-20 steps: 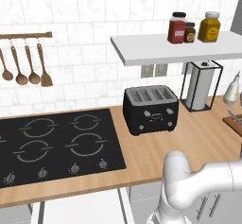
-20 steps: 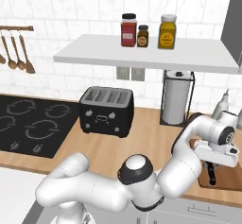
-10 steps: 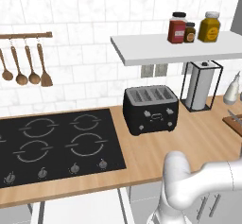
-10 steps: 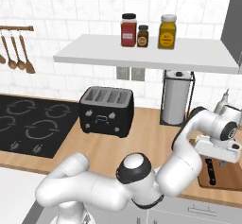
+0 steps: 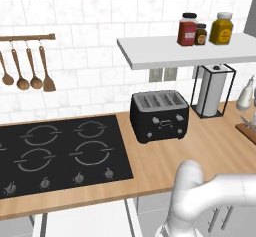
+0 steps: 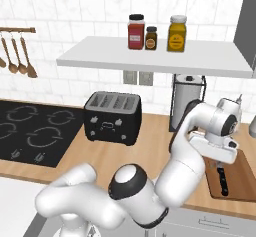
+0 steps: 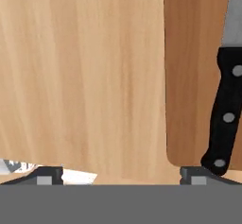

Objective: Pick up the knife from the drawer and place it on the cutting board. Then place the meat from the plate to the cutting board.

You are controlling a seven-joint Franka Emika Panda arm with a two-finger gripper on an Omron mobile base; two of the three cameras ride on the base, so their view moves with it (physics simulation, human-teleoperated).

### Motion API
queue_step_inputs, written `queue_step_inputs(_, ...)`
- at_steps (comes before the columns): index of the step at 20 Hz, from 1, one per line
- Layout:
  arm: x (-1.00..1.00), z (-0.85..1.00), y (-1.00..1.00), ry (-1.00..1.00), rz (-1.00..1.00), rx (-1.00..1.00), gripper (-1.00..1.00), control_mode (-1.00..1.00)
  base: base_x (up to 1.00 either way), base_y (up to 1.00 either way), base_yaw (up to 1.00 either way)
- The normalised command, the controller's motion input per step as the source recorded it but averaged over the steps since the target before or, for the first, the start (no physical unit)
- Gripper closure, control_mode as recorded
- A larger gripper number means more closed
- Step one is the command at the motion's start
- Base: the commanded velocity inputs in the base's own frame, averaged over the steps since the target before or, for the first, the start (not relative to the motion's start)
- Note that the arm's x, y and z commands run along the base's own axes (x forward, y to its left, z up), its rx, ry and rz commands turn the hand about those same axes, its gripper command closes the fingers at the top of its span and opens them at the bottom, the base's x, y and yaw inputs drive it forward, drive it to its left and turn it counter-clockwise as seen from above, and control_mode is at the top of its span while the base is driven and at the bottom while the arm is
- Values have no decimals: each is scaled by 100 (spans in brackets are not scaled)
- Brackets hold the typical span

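Note:
The knife (image 7: 225, 109), with its black handle and silver blade, lies flat on the reddish-brown cutting board (image 7: 194, 76) at the right end of the counter. In the right base view the knife (image 6: 221, 178) rests on the cutting board (image 6: 242, 173) just below my hand. My gripper (image 7: 120, 176) is open and hovers low over the board's left edge with only bare counter between its fingers. From the right base camera the gripper (image 6: 212, 162) sits beside the knife handle, apart from it. The white drawer (image 5: 85, 221) stands pulled out below the counter. The plate and the meat are out of view.
A black toaster (image 6: 111, 117) stands mid-counter, a paper towel holder (image 6: 187, 101) behind my arm, and a black hob (image 5: 55, 153) to the left. A shelf (image 6: 150, 61) with jars overhangs the counter. Wooden spoons (image 5: 25, 71) hang on the wall.
My hand has drifted left from over the board towards its left edge. The knife stays lying on the board. The base has not moved.

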Motion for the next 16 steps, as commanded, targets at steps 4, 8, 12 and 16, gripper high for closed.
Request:
queue_step_inputs(4,-31,1,64,0,8,0,-100,-100,0,0,0)
queue_step_inputs(8,-33,0,50,0,4,0,-100,-100,0,0,0)
queue_step_inputs(12,-27,6,49,0,5,0,-100,-100,0,0,0)
queue_step_inputs(16,0,19,61,-1,0,0,-100,-100,0,0,0)
